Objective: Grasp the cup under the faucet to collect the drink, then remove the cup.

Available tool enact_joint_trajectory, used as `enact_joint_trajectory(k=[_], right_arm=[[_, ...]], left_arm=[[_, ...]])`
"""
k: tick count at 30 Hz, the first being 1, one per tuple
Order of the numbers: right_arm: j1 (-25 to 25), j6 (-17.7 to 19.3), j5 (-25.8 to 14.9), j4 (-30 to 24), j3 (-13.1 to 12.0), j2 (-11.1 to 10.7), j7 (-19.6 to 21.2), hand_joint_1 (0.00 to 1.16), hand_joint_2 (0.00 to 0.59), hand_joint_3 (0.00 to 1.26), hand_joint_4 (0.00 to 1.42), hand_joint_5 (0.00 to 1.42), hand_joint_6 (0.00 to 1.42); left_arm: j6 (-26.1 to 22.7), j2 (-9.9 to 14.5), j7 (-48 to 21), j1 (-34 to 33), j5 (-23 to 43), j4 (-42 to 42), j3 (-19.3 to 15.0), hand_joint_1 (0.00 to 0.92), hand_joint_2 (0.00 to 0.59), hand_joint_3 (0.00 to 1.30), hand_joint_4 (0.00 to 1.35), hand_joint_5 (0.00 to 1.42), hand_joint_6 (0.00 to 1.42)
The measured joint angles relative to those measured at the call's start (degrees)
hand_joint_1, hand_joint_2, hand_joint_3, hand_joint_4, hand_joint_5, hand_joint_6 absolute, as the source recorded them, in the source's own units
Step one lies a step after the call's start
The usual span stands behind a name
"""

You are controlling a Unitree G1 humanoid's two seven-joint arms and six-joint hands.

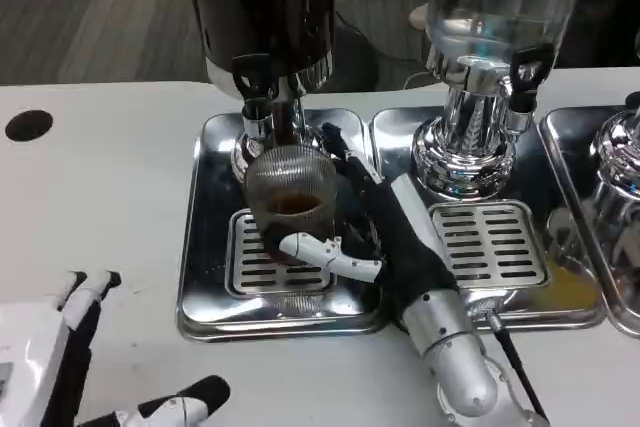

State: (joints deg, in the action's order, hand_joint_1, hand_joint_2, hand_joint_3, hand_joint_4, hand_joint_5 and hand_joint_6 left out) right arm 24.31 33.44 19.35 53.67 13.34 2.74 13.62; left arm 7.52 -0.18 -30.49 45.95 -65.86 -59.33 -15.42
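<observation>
The cup, a ribbed translucent tumbler, stands upright on the slotted grate of the left drip tray, directly below the faucet of the dark dispenser, with a little brown drink already showing inside it. The right hand reaches in from the tray's front right corner and is open around the cup, not yet closed on it — the white thumb crosses the cup's front low down while the dark fingers stretch out straight, apart from its right side, so the cup is between them but not yet held. The cup's long axis is vertical and it sits just left of the palm, which means the coming removal would have to draw it forward and to the right, along the forearm, and low enough to pass beneath the spout. The left hand hovers over the table's near left corner, well apart from the tray, its fingers spread and holding nothing — the right is plainly the working hand. A clear dispenser stands over the neighbouring tray.
</observation>
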Motion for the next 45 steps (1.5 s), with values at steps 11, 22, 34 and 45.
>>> enact_joint_trajectory(k=[11,22,34,45], right_arm=[[1.3,0.8,0.6,3.6,0.7,1.4,2.8,0.59,0.061,0.08,0.1,0.13,0.01],[1.6,1.0,0.9,4.8,1.1,1.9,4.5,0.61,0.075,0.12,0.12,0.14,0.02],[1.6,1.0,1.4,4.9,1.3,2.7,6.2,0.61,0.076,0.17,0.18,0.18,0.04],[1.6,1.0,1.6,5.3,1.4,3.5,8.0,0.62,0.089,0.25,0.23,0.22,0.06]], left_arm=[[1.3,0.1,-1.1,-1.2,2.5,0.0,-3.6,0.0,0.083,0.16,0.01,0.18,0.44],[3.4,-0.3,-1.3,-0.8,4.9,0.0,-6.8,0.0,0.095,0.18,0.02,0.18,0.44],[7.0,-2.1,-1.3,-0.5,7.1,0.0,-9.8,0.0,0.103,0.19,0.03,0.18,0.44],[10.0,-3.0,-1.3,0.0,9.1,0.0,-12.9,0.0,0.112,0.2,0.03,0.18,0.44]])
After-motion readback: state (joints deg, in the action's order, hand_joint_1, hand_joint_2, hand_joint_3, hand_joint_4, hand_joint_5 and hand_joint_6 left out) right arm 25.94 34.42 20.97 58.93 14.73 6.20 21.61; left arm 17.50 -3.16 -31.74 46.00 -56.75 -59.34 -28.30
